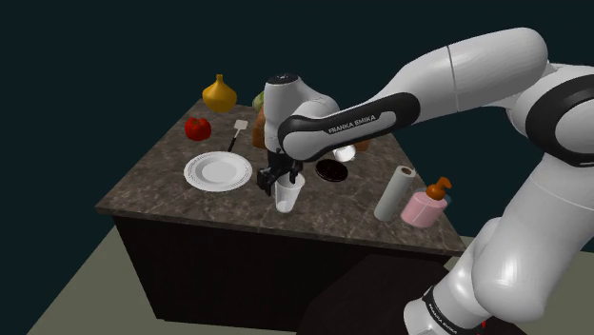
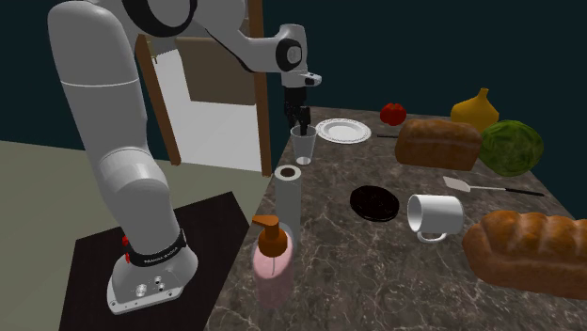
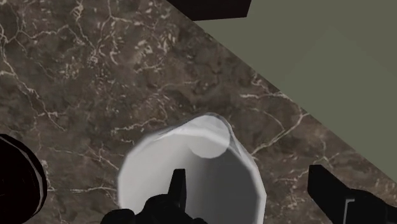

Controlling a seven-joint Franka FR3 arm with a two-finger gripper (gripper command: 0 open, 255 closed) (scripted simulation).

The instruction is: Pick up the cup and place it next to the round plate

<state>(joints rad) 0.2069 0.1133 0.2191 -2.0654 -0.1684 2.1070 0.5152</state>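
While one finger hangs inside the cup (image 1: 288,198) and the other outside, the open gripper (image 1: 283,181) straddles its wall, likely for a rim pinch; the cup stands at the shoulder view's centre, just right of the plate (image 1: 218,171).

Counter: dark brown marble top (image 1: 152,186) with pale veins, on a plain dark base, across the frame's middle.
Floor: flat olive-grey (image 1: 67,305), lower left of the shoulder view.
Walls: dark blue-green (image 1: 86,57), unlit, behind the counter.
Doorway: brown wooden frame (image 2: 155,94) around a white panel (image 2: 221,132), upper left of the second exterior view.
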